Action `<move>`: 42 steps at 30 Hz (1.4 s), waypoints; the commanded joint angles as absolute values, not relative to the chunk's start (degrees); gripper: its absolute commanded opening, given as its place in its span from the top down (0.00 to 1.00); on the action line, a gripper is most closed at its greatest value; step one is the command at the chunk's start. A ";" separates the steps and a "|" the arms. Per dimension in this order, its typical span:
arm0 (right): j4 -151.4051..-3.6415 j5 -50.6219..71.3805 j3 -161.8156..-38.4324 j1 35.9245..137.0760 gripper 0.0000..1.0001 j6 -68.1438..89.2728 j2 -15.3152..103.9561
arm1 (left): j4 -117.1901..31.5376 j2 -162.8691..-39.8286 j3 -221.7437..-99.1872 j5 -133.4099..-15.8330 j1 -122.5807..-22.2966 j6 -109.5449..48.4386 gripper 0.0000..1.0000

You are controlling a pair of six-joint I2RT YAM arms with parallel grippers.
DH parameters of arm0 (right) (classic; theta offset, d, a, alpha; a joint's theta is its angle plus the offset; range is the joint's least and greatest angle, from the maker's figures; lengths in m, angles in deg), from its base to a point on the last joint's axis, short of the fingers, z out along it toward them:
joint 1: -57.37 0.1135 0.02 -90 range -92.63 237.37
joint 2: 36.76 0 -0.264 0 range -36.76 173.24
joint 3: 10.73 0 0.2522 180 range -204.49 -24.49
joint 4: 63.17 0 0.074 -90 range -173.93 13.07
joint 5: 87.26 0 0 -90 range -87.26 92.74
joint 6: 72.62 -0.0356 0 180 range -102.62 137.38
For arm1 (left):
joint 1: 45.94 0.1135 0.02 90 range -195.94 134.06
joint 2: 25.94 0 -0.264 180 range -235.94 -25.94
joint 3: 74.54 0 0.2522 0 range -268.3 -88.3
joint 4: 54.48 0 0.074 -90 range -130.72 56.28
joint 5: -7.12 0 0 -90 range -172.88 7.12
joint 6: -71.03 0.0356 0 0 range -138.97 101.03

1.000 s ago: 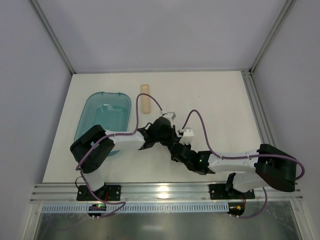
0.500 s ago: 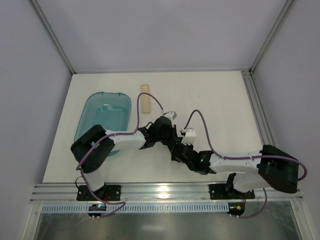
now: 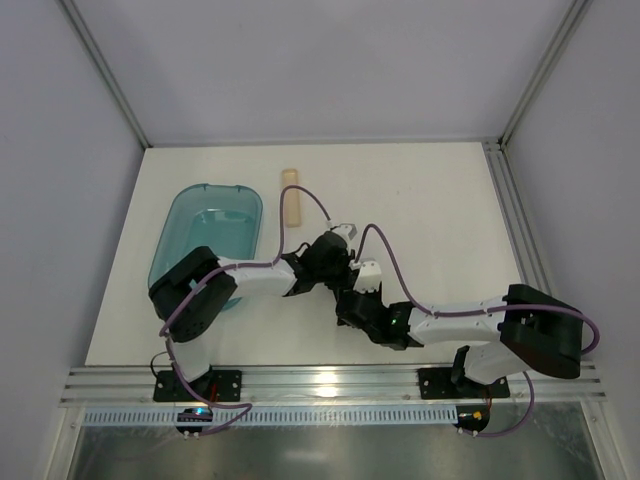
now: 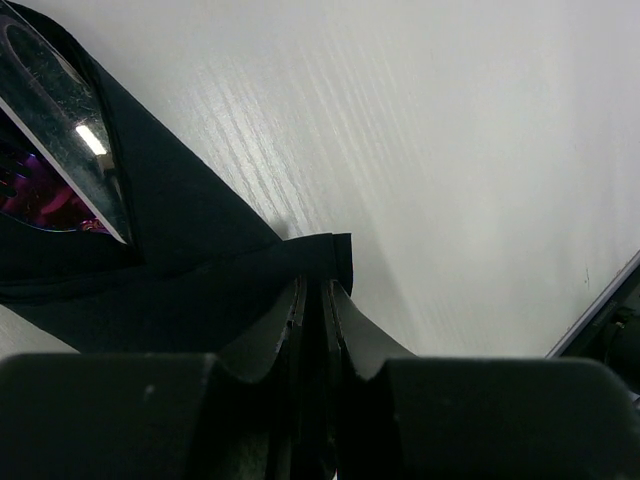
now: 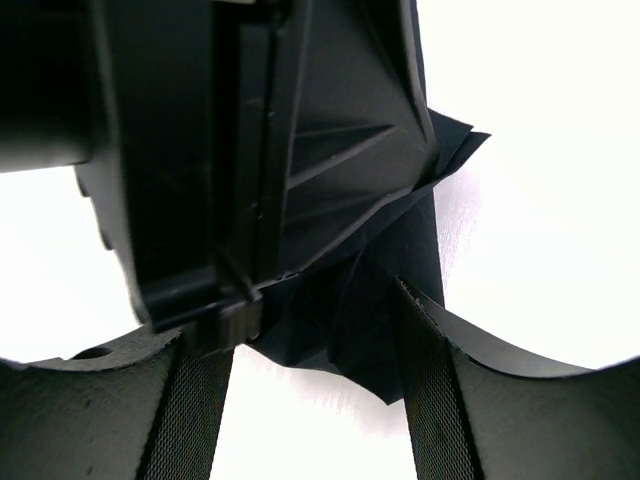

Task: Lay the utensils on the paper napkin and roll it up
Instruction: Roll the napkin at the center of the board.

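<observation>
Navy, almost black paper napkin (image 4: 190,250) lies folded on the white tabletop (image 4: 450,150) at mid-table, under both claws and hidden from the top camera. In the left wrist view its long axis runs diagonally from upper left down to the left claw (image 4: 315,305), which is pinched narrow on a folded corner. Two shiny utensils show in the fold, on roughly the same diagonal; their ends are hidden. Right claw (image 5: 305,330) stands wide, fingers either side of the napkin's crumpled end, not gripping. Teal tub (image 3: 205,235) sits well apart, to the left.
</observation>
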State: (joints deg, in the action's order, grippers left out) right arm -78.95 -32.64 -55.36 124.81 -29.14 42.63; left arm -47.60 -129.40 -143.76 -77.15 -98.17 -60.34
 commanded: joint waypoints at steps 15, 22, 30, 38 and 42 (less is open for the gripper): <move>-71.12 -32.59 -54.55 125.66 0.36 -24.72 39.70 | -47.67 -130.18 -145.95 -76.55 -98.06 -59.40 0.85; -73.76 -34.09 -56.83 126.02 0.31 -23.67 43.83 | -47.31 -130.18 -146.30 -76.64 -97.88 -59.32 0.85; -79.01 -38.65 -60.70 129.53 0.31 -22.70 47.26 | -47.66 -130.53 -146.39 -76.38 -97.88 -59.58 0.85; -87.03 -43.93 -66.50 131.20 0.31 -25.07 53.41 | -47.58 -130.62 -146.30 -76.38 -97.71 -59.58 0.85; -90.20 -45.34 -68.08 131.38 0.34 -26.30 55.35 | -47.58 -130.62 -146.22 -76.29 -97.79 -59.58 0.85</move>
